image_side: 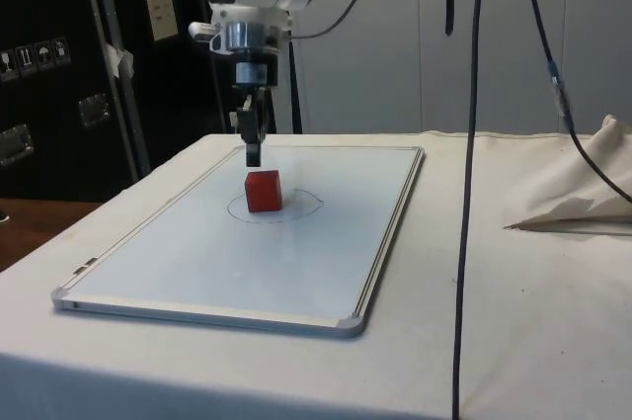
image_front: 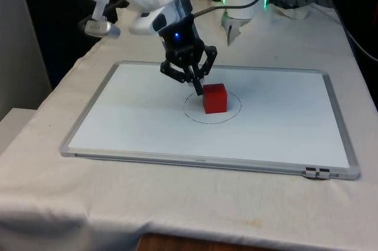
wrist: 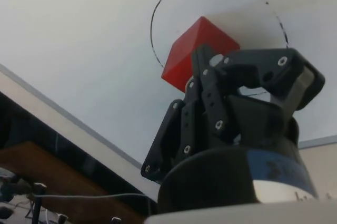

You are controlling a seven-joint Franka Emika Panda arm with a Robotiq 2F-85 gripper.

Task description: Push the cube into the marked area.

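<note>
Red cube (image_front: 215,97) inside drawn circle (image_front: 231,115) | fingers (image_front: 198,89) together, just above cube, gripping nothing

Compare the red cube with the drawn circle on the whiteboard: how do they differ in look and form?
The cube is solid red and stands up from the whiteboard; the circle is a thin dark outline lying flat on it. The cube is boxy with straight edges; the circle is round. The cube is the smaller, sitting inside the circle. Both are near the board's middle, beside the gripper.
</note>
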